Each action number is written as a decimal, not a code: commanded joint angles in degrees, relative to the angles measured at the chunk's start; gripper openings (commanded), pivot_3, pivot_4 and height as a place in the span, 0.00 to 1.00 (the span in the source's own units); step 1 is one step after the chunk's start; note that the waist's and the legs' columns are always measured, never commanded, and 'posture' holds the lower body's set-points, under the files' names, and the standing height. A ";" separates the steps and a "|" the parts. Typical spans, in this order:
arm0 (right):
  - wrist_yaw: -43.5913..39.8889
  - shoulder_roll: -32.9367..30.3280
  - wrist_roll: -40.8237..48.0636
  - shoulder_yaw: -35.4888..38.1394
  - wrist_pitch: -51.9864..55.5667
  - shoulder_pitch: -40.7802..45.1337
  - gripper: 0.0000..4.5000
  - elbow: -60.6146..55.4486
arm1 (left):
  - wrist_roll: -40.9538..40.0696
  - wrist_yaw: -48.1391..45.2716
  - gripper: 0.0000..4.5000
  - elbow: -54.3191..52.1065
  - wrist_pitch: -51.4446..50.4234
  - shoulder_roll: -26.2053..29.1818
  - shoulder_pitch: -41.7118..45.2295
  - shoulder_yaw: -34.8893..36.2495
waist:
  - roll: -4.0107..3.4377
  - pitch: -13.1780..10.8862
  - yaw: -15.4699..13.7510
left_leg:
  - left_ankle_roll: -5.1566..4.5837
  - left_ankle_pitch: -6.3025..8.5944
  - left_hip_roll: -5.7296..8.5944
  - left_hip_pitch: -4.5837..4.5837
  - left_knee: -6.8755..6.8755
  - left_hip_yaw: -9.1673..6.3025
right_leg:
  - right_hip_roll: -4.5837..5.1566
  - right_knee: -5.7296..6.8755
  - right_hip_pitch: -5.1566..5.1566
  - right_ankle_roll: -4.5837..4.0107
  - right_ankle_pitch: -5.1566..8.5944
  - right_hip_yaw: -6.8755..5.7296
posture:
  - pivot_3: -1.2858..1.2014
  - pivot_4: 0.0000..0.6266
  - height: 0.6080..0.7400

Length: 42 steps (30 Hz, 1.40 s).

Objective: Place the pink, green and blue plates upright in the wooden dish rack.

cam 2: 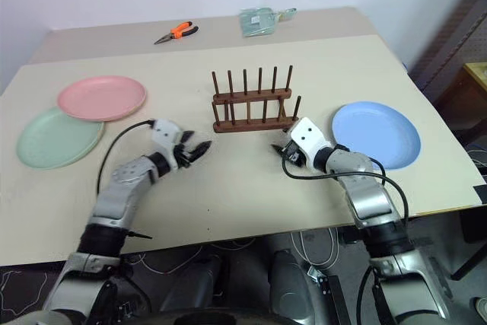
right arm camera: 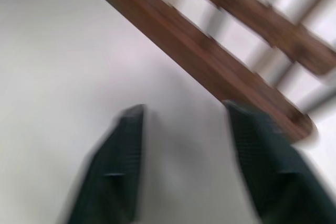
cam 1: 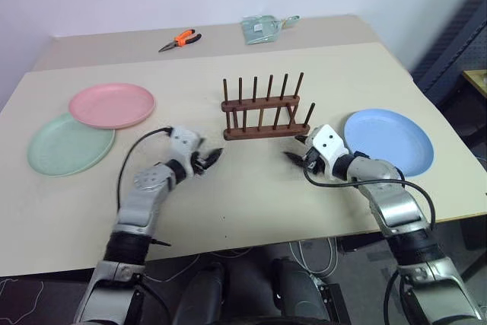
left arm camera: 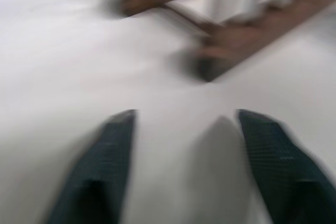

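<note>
Our left fingers are spread apart and hold nothing. Our right fingers are spread apart too, with nothing between them. Both pairs hang low over the pale surface.

Our left gripper is just in front of the left end of the wooden dish rack. Our right gripper is just in front of the right end of the rack. Neither one touches it. The rack stands in the middle of the surface with its thin pegs pointing up. No plate is in it.

The blue plate lies flat, just to the right of our right hand. The pink plate lies flat far over on the left. Its edge sits on top of the green plate, which lies flat nearer to us.

At the far side of the surface lie orange pliers and a small green dustpan.
</note>
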<state>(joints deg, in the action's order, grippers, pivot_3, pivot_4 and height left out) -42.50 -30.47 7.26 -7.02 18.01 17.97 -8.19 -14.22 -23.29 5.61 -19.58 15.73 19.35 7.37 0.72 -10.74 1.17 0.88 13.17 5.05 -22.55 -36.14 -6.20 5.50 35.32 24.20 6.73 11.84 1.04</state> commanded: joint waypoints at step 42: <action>3.91 -3.60 -13.08 -5.53 -10.00 13.92 0.98 -8.86 | -28.16 27.43 0.00 -15.79 -15.61 -8.30 19.46 14.38 | 0.46 -0.06 -1.70 | 0.09 0.01 0.13 -0.05 -0.01 0.03 | 0.05 -0.19 -0.12 0.02 0.00 -0.03 | 0.52 0.24 0.99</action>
<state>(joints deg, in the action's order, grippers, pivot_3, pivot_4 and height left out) -39.61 -33.20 -1.36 -10.84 12.93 29.47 -17.36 -43.00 4.58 -4.98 -34.58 8.28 37.68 26.88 1.18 -10.79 -0.53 0.97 13.18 5.18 -22.59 -36.13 -6.16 5.56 35.11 24.06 6.76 11.85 1.01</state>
